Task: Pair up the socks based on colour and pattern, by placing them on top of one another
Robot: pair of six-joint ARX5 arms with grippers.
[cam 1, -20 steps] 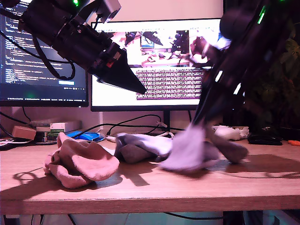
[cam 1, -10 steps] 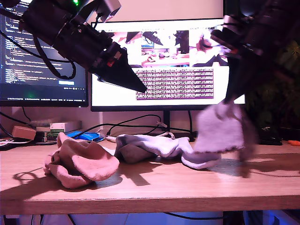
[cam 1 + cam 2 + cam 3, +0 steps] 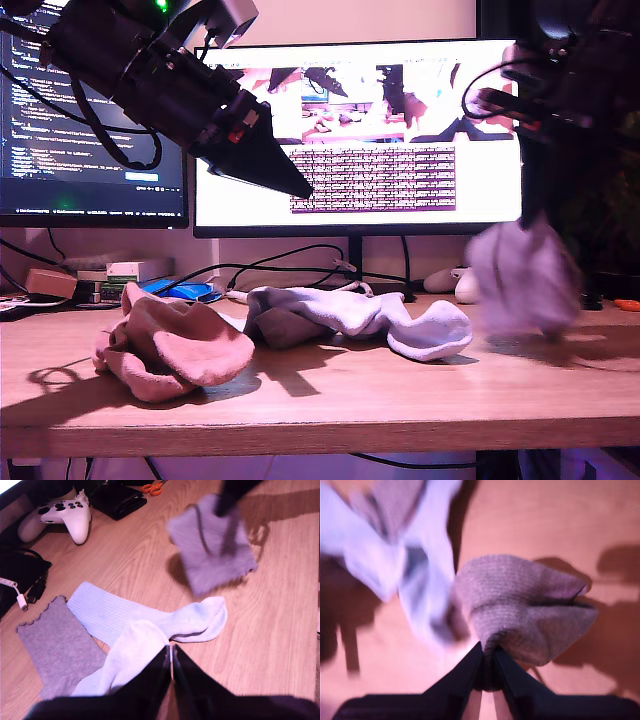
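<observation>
grey-lavender socks (image 3: 212, 545): 2 (one lifted, blurred) | pale-blue socks (image 3: 150, 622): 2 | pink socks (image 3: 170, 345): heaped, count unclear | game controller (image 3: 62, 515): 1 | monitors (image 3: 360, 140): 2 | scissors (image 3: 155, 487): 1

Grey-lavender sock (image 3: 525, 605): matt knit cloth. White sock (image 3: 150, 620): ribbed fabric. Table (image 3: 280, 630): smooth wood grain. Controller (image 3: 60, 515): glossy plastic.

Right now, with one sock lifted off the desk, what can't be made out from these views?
- Lifted grey sock: motion-blurred in the exterior view; its cuff detail is lost.
- My second gripper: its tips are buried in that sock's fabric in the second wrist view.
- Pink socks: bunched in a heap in the exterior view; their number is unclear, and neither wrist view shows them.
- Game controller: partly hidden behind the lifted sock in the exterior view.
</observation>
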